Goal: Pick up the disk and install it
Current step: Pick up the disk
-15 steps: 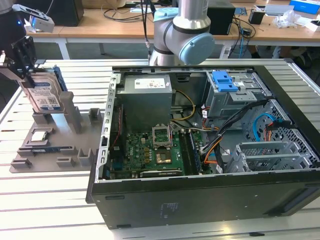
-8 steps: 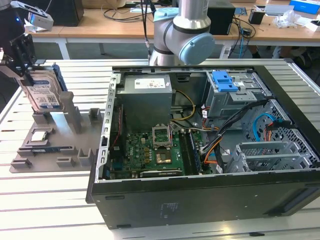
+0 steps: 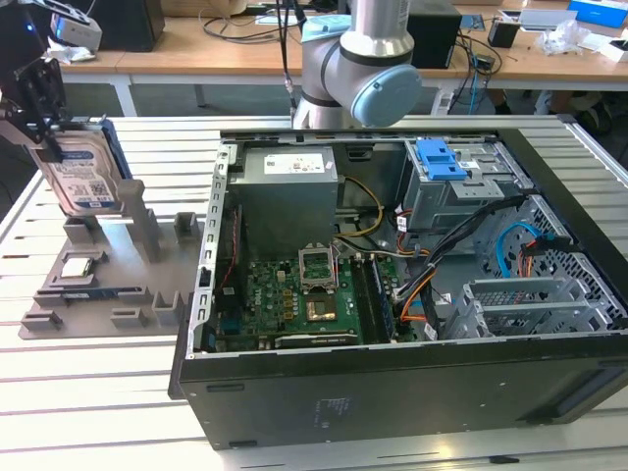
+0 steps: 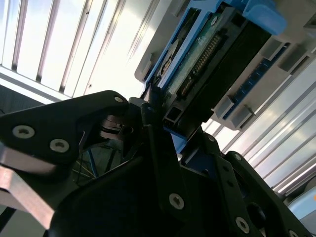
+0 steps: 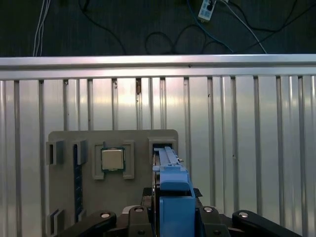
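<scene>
Disk (image 3: 83, 175) clamped upright in your gripper (image 3: 46, 132), right at the grey fixture (image 3: 147, 280).

Exterior view: you've got it at the exterior view's left with the silver face, white-and-blue label and blue rail showing, well apart from the open computer case (image 3: 392, 392). Second wrist view gives you the disk's (image 4: 207, 54) other face, with a green circuit board and connector pins, and the fingers (image 4: 158, 148) pinched on its end. First wrist view has the disk (image 5: 173, 192) edge-on between the fingers, near the processor chip (image 5: 112, 159).

We are reading no text: the barcode label (image 3: 86, 186) on the disk (image 3: 69, 167), clamped in the gripper (image 3: 49, 132), is showing print too small.
</scene>
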